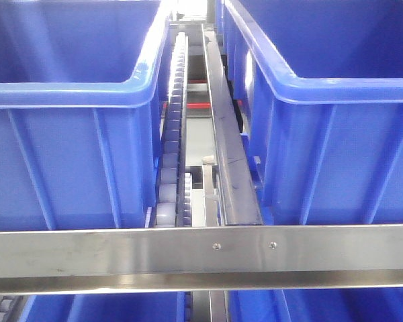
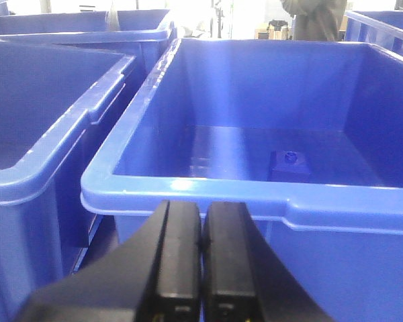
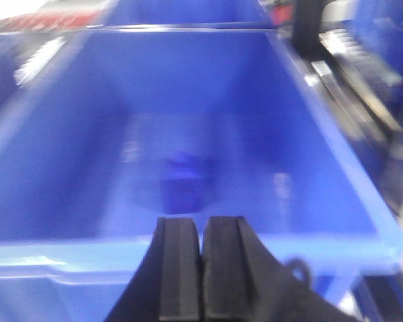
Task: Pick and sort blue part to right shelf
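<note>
Blue bins on steel-railed rack

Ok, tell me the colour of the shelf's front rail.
Brushed silver metal front rail, clearest in the exterior front-facing view.

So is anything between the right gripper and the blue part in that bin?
Only the bin's near wall. The right gripper, fingers together, sits just outside it; the blue part lies uncovered on the bin floor beyond.

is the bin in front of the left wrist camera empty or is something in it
Not empty. One small blue part sits on the floor of the bin, toward the back right; nothing else shows inside.
</note>
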### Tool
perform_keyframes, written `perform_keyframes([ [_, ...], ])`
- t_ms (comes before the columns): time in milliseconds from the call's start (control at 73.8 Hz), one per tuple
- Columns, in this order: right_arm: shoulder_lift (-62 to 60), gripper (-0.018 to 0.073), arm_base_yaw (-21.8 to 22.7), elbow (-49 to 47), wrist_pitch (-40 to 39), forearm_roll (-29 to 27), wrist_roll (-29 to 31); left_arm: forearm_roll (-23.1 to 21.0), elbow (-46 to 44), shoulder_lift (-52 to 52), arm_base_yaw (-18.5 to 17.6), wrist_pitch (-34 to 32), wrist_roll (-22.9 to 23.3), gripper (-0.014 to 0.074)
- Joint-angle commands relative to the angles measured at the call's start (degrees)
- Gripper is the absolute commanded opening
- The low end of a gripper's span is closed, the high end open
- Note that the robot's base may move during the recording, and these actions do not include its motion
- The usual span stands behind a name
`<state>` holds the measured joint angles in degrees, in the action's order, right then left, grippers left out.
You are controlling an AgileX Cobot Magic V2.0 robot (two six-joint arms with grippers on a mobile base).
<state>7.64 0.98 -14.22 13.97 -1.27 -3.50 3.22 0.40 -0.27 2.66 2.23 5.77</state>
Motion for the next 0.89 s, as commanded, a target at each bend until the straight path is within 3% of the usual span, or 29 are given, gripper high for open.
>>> perform_keyframes([
  [0,-2.3,0.0036,0.4,3.7,-11.1,-0.3,0.3,-0.6,1.3,-1.2,0.0,-5.3,0.6,0.0133],
  [203,-9.0,0.0036,0.4,15.0,-20.4,-0.3,0.3,-0.6,1.3,-1.2,0.0,-5.3,0.6,0.0133],
  [881,-9.5,0.0036,0.4,14.7,-18.3,-0.4,0.3,-0.6,1.3,-1.2,0.0,-5.3,0.6,0.0133],
])
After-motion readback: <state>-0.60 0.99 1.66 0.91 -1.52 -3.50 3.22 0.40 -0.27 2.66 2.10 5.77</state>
